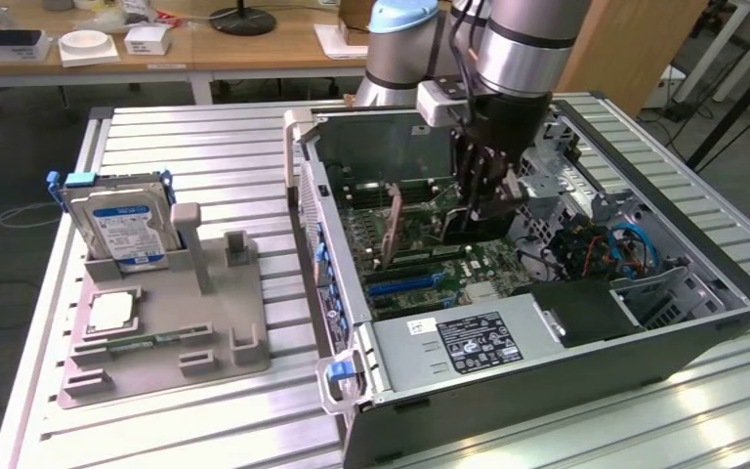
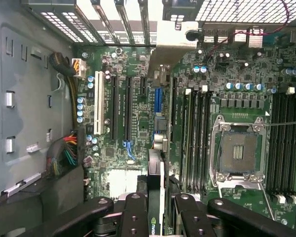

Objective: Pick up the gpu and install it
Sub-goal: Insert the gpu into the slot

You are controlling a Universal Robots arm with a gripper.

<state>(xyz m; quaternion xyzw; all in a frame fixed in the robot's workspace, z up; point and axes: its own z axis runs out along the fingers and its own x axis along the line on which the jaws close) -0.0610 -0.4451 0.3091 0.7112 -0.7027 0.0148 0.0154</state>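
The gpu stands on edge over the motherboard, in line with its long expansion slots, with its silver bracket at the motherboard's rear edge. The end effector is partly closed, its fingers clamped on the card's two faces.

Arm vertical, wrist downward, end effector tight on the gpu.

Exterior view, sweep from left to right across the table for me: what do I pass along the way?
hard drive → computer case's left wall → end effector, gripping the gpu → blue cables inside the case
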